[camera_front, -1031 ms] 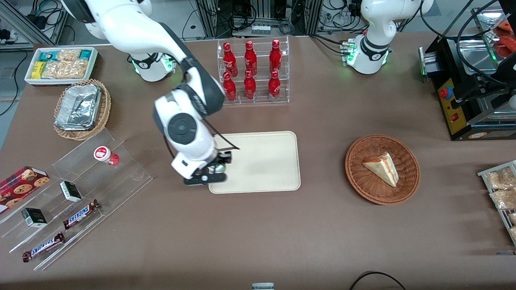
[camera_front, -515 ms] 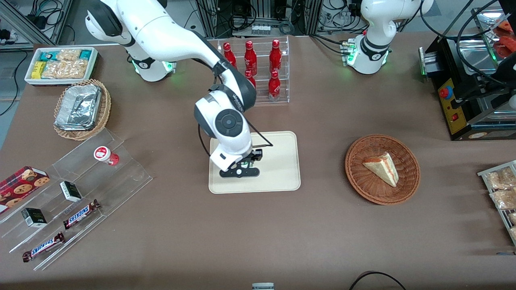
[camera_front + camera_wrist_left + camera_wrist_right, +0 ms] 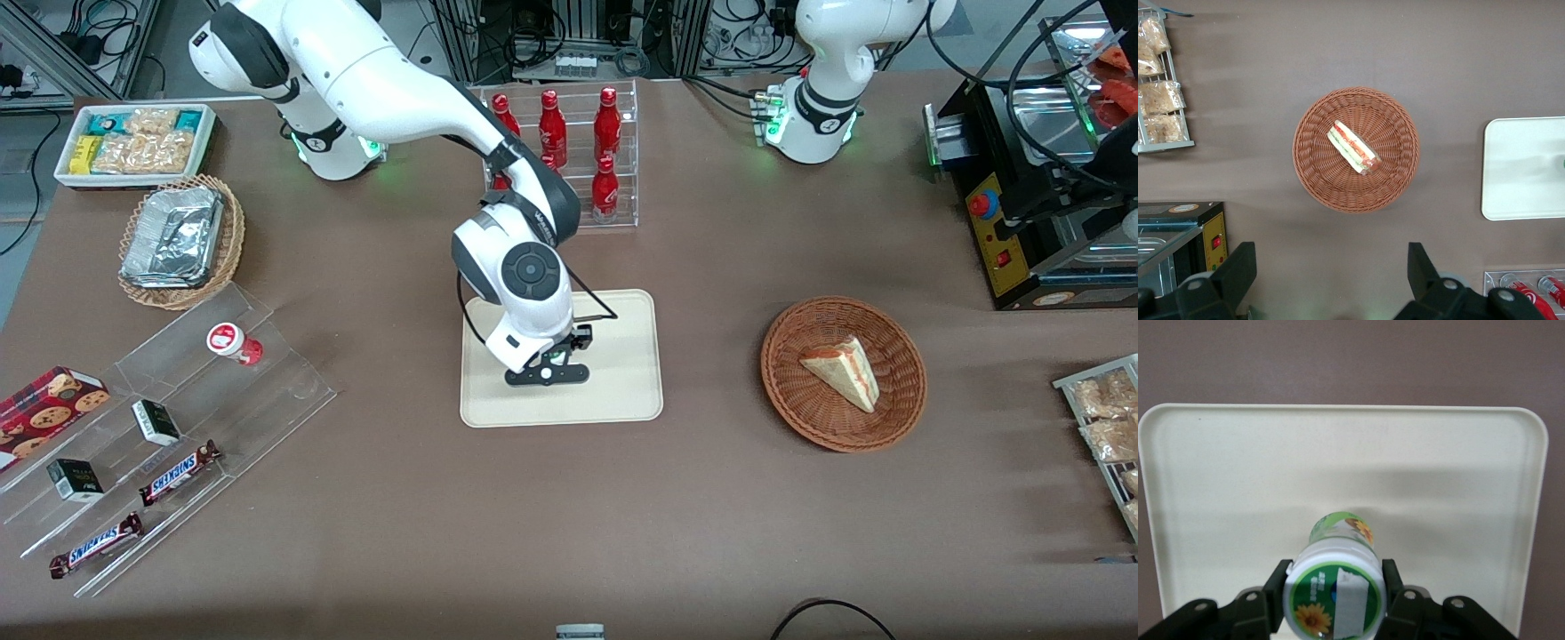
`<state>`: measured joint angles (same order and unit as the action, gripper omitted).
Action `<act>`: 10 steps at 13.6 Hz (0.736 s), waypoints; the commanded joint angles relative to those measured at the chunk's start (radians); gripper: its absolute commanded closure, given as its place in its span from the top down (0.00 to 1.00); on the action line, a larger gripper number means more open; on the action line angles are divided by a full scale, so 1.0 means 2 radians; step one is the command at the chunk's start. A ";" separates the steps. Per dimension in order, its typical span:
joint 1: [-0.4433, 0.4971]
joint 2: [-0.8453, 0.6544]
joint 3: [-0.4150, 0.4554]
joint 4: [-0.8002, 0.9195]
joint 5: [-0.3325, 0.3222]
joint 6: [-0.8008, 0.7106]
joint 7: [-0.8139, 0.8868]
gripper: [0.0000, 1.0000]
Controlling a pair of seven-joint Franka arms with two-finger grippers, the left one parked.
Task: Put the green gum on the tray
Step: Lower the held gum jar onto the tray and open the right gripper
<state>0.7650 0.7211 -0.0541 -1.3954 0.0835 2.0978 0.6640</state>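
Gum first: green gum (image 3: 1336,583) sits clamped between the gripper (image 3: 1333,593) fingers (image 3: 1277,587), one pad each side of the white lid, w/ the green body pointing away from the wrist cam toward the tray (image 3: 1225,473). In the front view the bottle is mostly hidden under the wrist; only a speck of green (image 3: 556,356) shows just above the black fingers of the gripper (image 3: 548,373), which hangs over the tray (image 3: 622,391) roughly mid-tray, a bit toward the working arm's end. Can't tell whether the bottle base touches the tray yet; a soft shadow lies on the cream surface under it, so prob just above or barely on. Step in hand, as I read it: set down & release. To do it well: lower straight until the base is flat on the tray floor, keep clear of the raised rim, open the fingers only once it's supported, then lift straight up so the pads don't drag the lid & tip it. Small tall cylinder, so likely tippy if dropped or nudged sideways. Looks: white round lid w/ green label, yellow flower mark & a white strip across; body glossy green w/ a bit of orange-yellow print. Red-lidded bottle (image 3: 233,343) stays on the clear stepped rack (image 3: 284,391), well apart toward the working arm's end, not the target.
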 commanded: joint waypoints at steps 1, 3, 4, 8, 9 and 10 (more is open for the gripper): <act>0.006 0.006 -0.005 -0.012 0.013 0.032 0.002 0.00; 0.006 0.007 -0.005 -0.020 0.013 0.039 0.002 0.00; 0.009 0.007 -0.005 -0.027 0.013 0.043 0.002 0.00; 0.011 0.007 -0.005 -0.040 0.013 0.056 0.002 0.00; 0.011 0.008 -0.005 -0.045 0.013 0.061 0.002 0.00; 0.013 0.008 -0.005 -0.048 0.013 0.065 0.002 0.00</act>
<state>0.7784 0.7402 -0.0544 -1.4695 0.0836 2.1930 0.6649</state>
